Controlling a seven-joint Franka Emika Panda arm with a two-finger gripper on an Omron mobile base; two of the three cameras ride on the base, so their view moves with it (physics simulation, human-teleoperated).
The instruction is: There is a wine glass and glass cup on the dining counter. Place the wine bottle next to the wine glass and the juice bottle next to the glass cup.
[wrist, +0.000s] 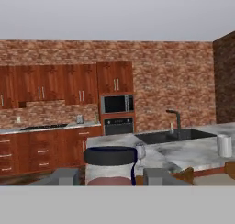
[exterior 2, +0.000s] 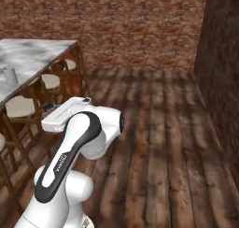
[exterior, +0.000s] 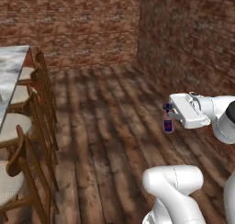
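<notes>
Juice bottle [wrist: 110, 165] sits right at the lens in the hand view, its dark cap and pale shoulder filling the space between the two grey fingers [wrist: 61, 176] of the tool [wrist: 110, 177], which are drawn in narrow against its sides and holding it. From the left base camera the same bottle [exterior: 168, 122] shows as a small pale pink body with a blue label, carried off the plank floor [exterior: 114, 126] at the front of the white tool [exterior: 169, 114], the arm reaching leftward from the right edge. From the right base camera the hand [exterior 2: 65, 114] lies nearly level, pointing toward the worktop [exterior 2: 32, 59], with the bottle itself mostly hidden behind it.

Beyond the bottle in the hand view, the marble worktop [wrist: 183, 154] stretches away with a black sink [wrist: 172, 137] and black arched faucet [wrist: 174, 120]. A wine glass [wrist: 140, 152] stands on it just behind and right of the bottle cap; a cup [wrist: 224, 146] stands farther right, well apart from the glass. The cup [exterior 2: 9, 75] also shows near the left edge of the right base view. Wooden stools [exterior: 23, 140] line the worktop's side. Across the room, wooden cabinets [wrist: 59, 90] and a built-in oven [wrist: 118, 114] back onto a brick wall [wrist: 174, 81].
</notes>
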